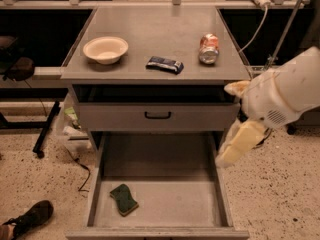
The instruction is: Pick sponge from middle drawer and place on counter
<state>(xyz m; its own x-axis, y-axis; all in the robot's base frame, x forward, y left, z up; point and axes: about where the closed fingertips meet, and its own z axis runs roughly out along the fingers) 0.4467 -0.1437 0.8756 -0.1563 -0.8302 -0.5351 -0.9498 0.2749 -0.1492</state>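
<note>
One sponge [124, 199], seven o'clock in the middle drawer [200, 204], unlifted. One gripper [227, 125], three o'clock beside the counter [150, 34], fingers [240, 141] wide, ready to reach.

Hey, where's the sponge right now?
The sponge lies on the floor of the open middle drawer, near its front left corner in the camera view; the gripper is at the drawer's right side.

Bowl [105, 49], snack wrapper [164, 64], can [209, 48] in row; shoe [31, 218] btm-left.

sponge [124, 199] in middle drawer [172, 202], claw [241, 143] at right
</note>
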